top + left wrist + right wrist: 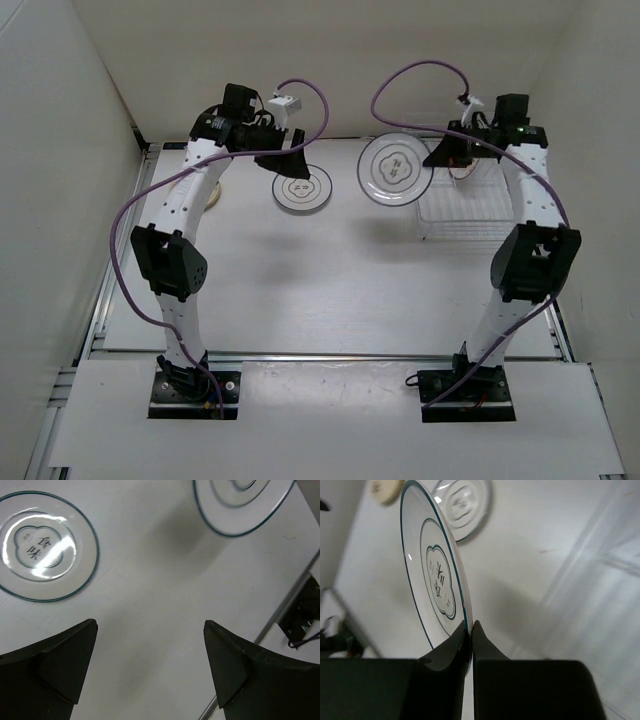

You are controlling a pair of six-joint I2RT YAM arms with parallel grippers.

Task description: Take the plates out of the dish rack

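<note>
My right gripper (pixel 436 154) (pixel 470 625) is shut on the rim of a white plate (pixel 393 168) (pixel 432 575) with dark rings. It holds the plate tilted above the table, just left of the dish rack (pixel 460 215) (pixel 602 575). A second ringed white plate (pixel 303 190) (pixel 462 502) lies flat on the table. My left gripper (pixel 290 160) (pixel 150 624) hangs open and empty just behind it. The small tan plate (pixel 214 196) (pixel 385 489) lies at the far left, half hidden by my left arm. The left wrist view shows two ringed plates (pixel 45 545) (pixel 245 500).
White enclosure walls (pixel 60 150) close in the left, back and right. Purple cables (pixel 420 70) loop above both wrists. A metal rail (pixel 280 610) marks the table edge, with a black mount and wires (pixel 302 622) beyond it. My right forearm crosses over the rack's right side.
</note>
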